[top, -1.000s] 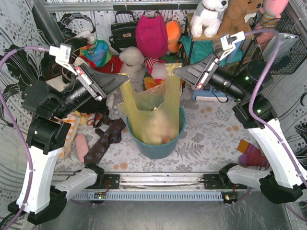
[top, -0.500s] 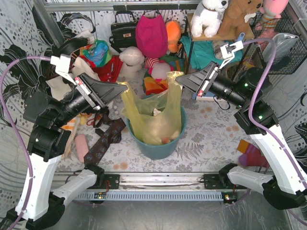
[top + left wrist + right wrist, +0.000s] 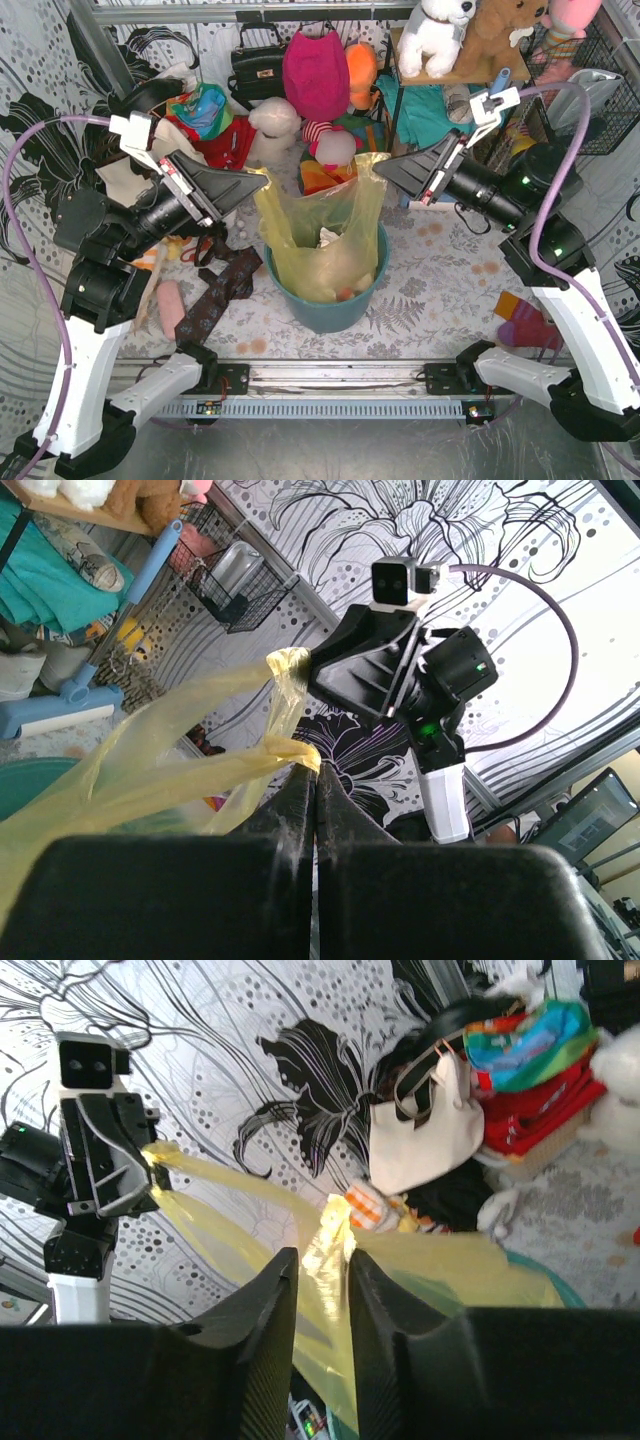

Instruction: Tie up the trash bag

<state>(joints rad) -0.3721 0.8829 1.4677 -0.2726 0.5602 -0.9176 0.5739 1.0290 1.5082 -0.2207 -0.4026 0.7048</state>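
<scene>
Starting nearest the arm bases and meeting the teal bin (image 3: 325, 305), standing upright on the flower-patterned table (image 3: 430, 290) between the two arms. Sitting inside that bin and rising well above its rim: the trash bag (image 3: 320, 235), yellow-green and see-through, mouth gaping upward. Holding pale crumpled scraps within, one white piece near the top and something orange-red low against the front wall; not showing more through the plastic. Stretching from the bag's top, two corners drawn out into thin strips, one to each side. Clamping the left strip with the left gripper (image 3: 262, 180), its fingers pressed tight together on the plastic in its own wrist view. Letting go of the right strip with the right gripper (image 3: 378, 165), a fold of yellow film still between its two opening fingers in the right wrist view. Pointing tip toward tip above the bin, both grippers standing apart with the open bag mouth between them. Lying left of the bin, a dark patterned cloth (image 3: 215, 295). Crowding the far side, a white tote bag (image 3: 430, 1130), a black handbag (image 3: 258, 62), a pink bag (image 3: 315, 70) and plush toys (image 3: 437, 30) on a shelf.
</scene>
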